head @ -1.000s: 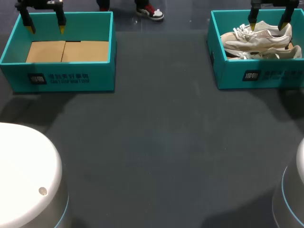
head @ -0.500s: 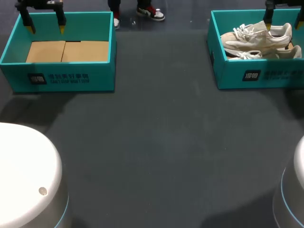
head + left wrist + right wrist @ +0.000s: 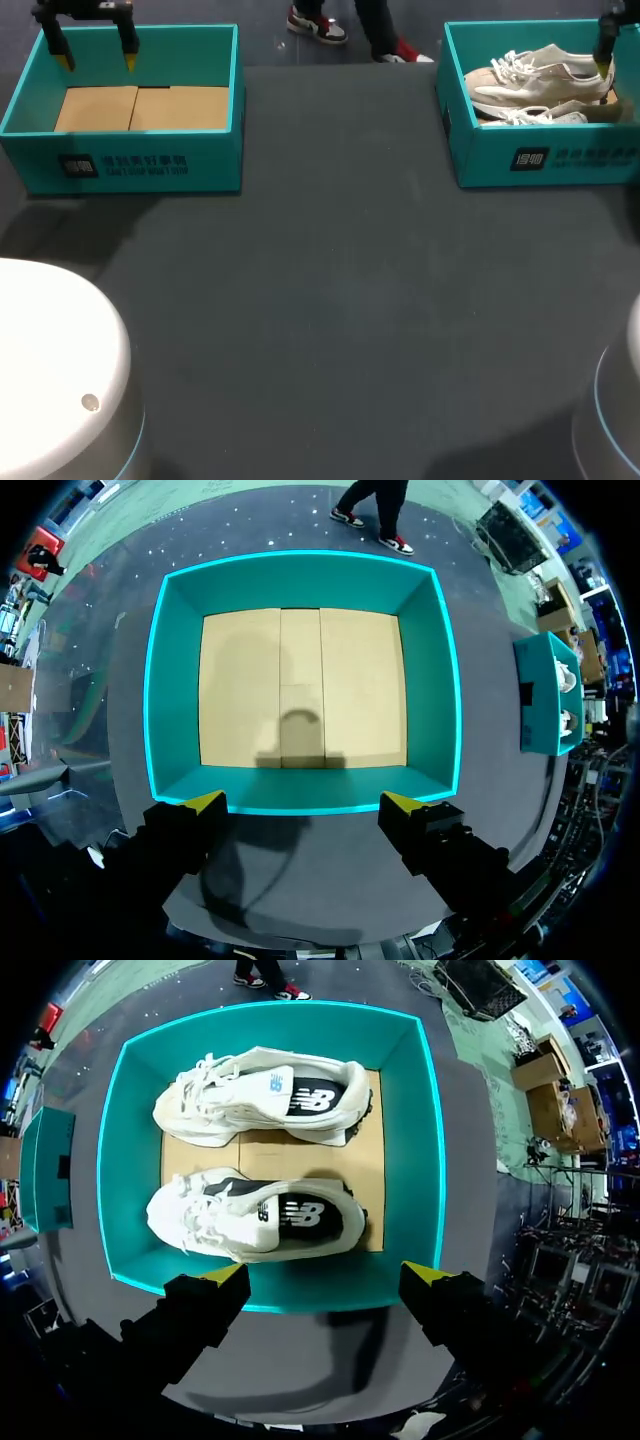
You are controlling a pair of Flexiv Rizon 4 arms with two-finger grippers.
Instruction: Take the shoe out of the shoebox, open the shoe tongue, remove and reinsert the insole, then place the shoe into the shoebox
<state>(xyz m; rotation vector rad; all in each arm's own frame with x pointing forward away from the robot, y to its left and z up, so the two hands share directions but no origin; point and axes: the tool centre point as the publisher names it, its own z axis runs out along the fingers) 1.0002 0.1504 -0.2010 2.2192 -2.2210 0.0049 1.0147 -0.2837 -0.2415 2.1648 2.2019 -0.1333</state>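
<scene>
Our right gripper (image 3: pixel 325 1275) hangs wide open and empty above a teal cardboard shoebox (image 3: pixel 112 1160) holding two white lace-up sneakers (image 3: pixel 255 1095). Our left gripper (image 3: pixel 302 802), likewise open and empty, hovers above a second teal box (image 3: pixel 176 680).

The table (image 3: pixel 330 300) has a dark grey, matte surface. Two open teal boxes stand directly on it along the far edge, well apart: the left shoebox (image 3: pixel 150 165) at the far left corner, the right shoebox (image 3: pixel 560 160) at the far right corner. Both sit flat, their printed front walls facing the near edge.
</scene>
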